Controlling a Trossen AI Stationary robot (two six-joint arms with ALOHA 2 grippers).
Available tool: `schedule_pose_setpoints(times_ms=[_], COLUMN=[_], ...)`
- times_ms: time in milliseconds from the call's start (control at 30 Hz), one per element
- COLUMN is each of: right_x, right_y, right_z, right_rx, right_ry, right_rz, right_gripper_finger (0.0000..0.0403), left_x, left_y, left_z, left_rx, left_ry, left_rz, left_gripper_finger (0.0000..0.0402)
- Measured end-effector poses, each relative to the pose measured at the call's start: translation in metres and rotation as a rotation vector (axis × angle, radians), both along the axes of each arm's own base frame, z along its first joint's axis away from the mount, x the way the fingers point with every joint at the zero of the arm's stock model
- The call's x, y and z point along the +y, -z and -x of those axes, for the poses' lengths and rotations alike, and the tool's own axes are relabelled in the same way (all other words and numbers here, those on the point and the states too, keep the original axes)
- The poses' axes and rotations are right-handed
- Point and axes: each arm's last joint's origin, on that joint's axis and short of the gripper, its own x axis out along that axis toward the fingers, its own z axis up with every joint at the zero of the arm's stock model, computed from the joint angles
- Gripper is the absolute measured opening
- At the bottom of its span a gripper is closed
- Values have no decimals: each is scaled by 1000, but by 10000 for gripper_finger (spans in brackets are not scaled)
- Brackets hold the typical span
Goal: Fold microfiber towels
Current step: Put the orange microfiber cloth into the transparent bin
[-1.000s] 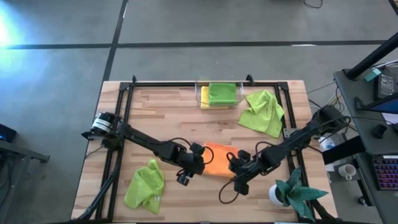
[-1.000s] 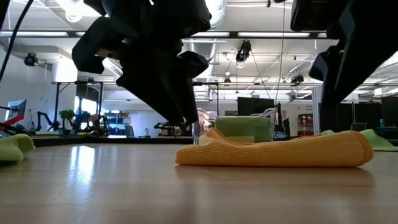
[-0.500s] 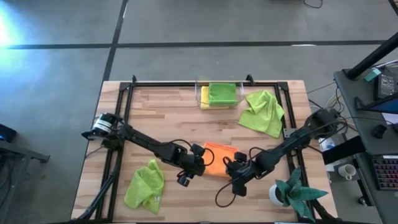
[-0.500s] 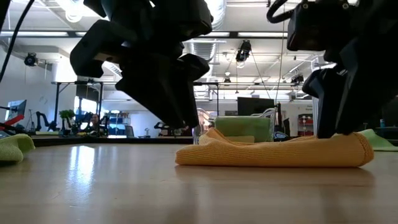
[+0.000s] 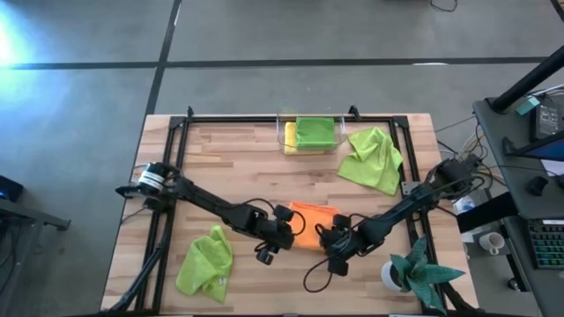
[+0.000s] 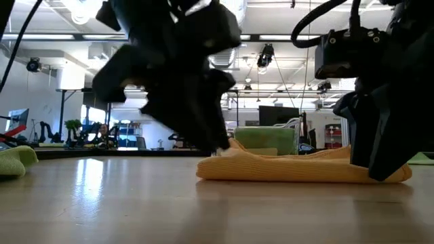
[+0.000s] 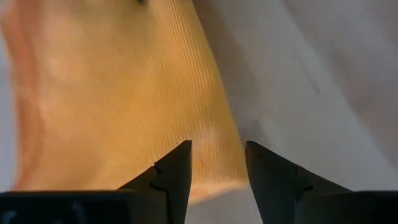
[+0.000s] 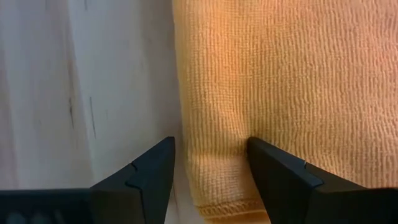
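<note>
The orange microfiber towel (image 5: pixel 313 222) lies folded flat on the wooden table, near its front middle. My left gripper (image 5: pixel 284 238) stands open at the towel's near left corner (image 7: pixel 217 168). One finger is over the cloth and the other over bare wood. My right gripper (image 5: pixel 333 245) is open and down at the towel's near right corner (image 8: pixel 214 180), its fingers on either side of the cloth's edge. One lime green towel (image 5: pixel 207 262) lies crumpled at the front left and another (image 5: pixel 374 158) at the far right. My left gripper slants down from the table's left onto the towel's left end (image 6: pixel 207 166). Its fingertips (image 6: pixel 220 148) are level with the top of the cloth, but I cannot tell whether they touch it. My right gripper slants down from the table's right, its fingers (image 6: pixel 381 173) reaching table height in front of the towel's right end (image 6: pixel 405 173). One finger (image 8: pixel 273 168) lies over the cloth and one (image 8: pixel 146 171) over the wood. I cannot tell whether they press on the cloth.
A clear bin (image 5: pixel 310 134) at the far middle holds a green towel on a yellow one. A teal spiky plant in a white pot (image 5: pixel 414 273) stands at the front right, close in front of my right arm. Black rails (image 5: pixel 176 158) run along the table's sides.
My right gripper has come down from above the towel's right end to table height and shifted a little toward the table's left. It has stayed open. The orange towel lies where it was.
</note>
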Motion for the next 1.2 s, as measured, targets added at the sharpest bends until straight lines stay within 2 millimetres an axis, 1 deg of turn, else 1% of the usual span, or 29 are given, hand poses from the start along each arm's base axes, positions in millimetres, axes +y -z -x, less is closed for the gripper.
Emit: schedule_pose_setpoints(times_ms=[233,400,567,667,767,900,933,1133,1200], right_x=[2,3,3,1,-1,-3,-3,-4,-4], right_y=[1,-1,0,1,2,3,3,3,2], right_z=[-4,-7,-7,-7,-6,-6,-5,-5,-6], right_rx=[0,-2,5,12,21,26,28,31,30], right_ry=[61,59,82,107,114,124,126,128,124], right_rz=[-25,-39,-43,-40,-34,-28,-28,-21,-21], right_gripper_finger=[201,201,201,192,167,122,110,30,16], left_x=[-4,-4,-4,-4,-4,-3,-3,-3,-3], left_y=[22,28,31,32,34,34,35,35,34], left_z=[-6,-11,-12,-12,-13,-13,-13,-14,-15], left_rx=[43,30,26,22,20,16,12,-15,-16], left_ry=[-9,-36,-64,-70,-72,-79,-82,-79,-81], left_rz=[-36,-66,-68,-74,-78,-94,-102,-124,-126], left_gripper_finger=[135,135,134,123,86,17,10,4,3])
